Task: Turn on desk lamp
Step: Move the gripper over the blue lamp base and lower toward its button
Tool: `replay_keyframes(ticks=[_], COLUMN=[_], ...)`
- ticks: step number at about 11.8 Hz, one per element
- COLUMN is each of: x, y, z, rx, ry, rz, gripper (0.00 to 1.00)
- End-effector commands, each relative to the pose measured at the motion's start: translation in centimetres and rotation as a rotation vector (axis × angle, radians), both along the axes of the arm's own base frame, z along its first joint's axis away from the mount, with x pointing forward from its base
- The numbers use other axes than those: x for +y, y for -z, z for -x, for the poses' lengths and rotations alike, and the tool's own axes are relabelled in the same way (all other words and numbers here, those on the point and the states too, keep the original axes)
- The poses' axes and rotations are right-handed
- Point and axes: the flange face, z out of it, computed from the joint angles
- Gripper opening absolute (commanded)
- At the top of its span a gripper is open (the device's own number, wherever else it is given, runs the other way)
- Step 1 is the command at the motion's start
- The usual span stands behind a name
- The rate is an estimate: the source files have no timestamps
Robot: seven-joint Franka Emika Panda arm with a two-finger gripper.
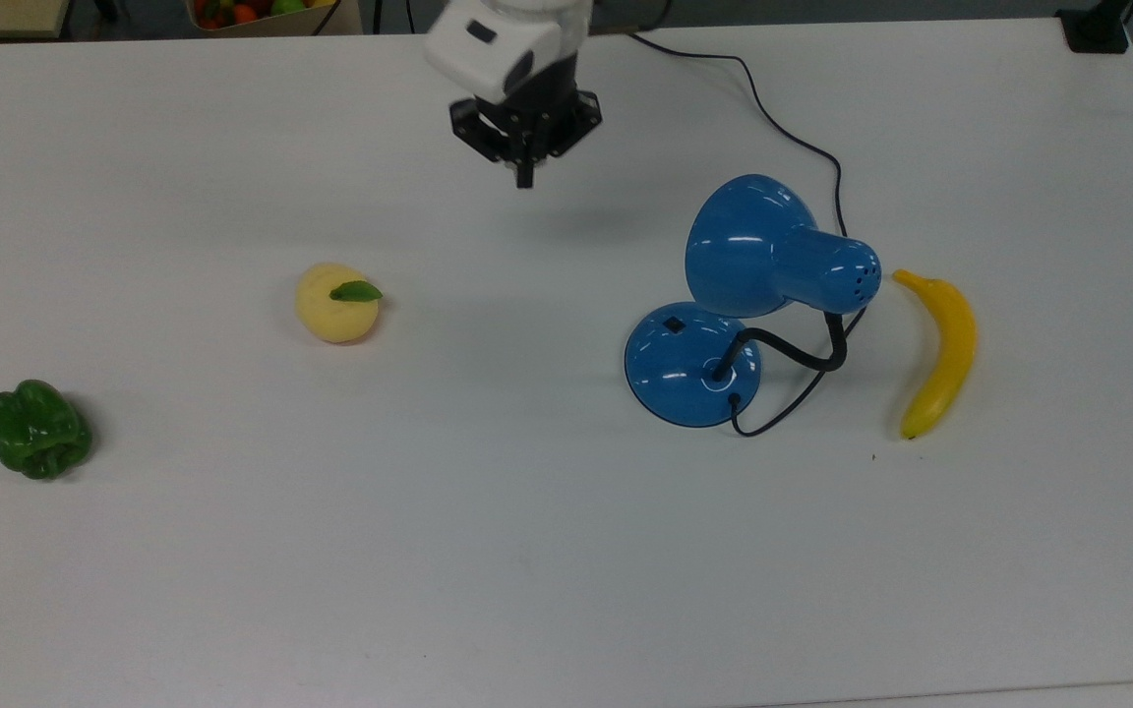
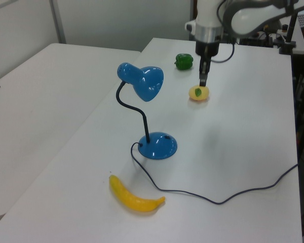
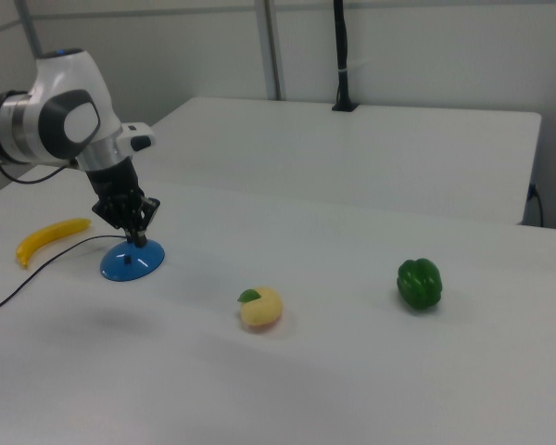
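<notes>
**Switch sits down-right of gripper in top view**

Gripper hangs above the table, fingers pinched together, holding nothing. Desk lamp stands near the banana. Its black switch is on the base's upper-left, well apart from the gripper, just clear of the shade.

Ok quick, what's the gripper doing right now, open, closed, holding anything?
Gripper: fingers together, closed, holding nothing, in the air away from the desk lamp.
</notes>
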Motion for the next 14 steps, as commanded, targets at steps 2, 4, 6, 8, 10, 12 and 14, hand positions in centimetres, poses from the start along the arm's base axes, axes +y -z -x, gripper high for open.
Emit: replay_keyframes(ticks=[2, 4, 6, 8, 10, 12, 14], x=[5.1, 7.2, 8.7, 9.8, 11.0, 11.6, 12.8], y=[5.3, 7.2, 8.5, 9.5, 10.3, 11.3, 11.9], z=[-1.2, -1.4, -2.0, -2.3, -2.8, -3.4, -3.3], rx=[-0.021, -0.034, -0.074, -0.107, -0.162, -0.213, -0.241], ry=[-0.091, -0.129, -0.153, -0.173, -0.192, -0.199, -0.216], rz=[-0.021, -0.025, -0.044, -0.056, -0.080, -0.104, -0.123], gripper=[0.00, 0.00, 0.00, 0.00, 0.00, 0.00, 0.00])
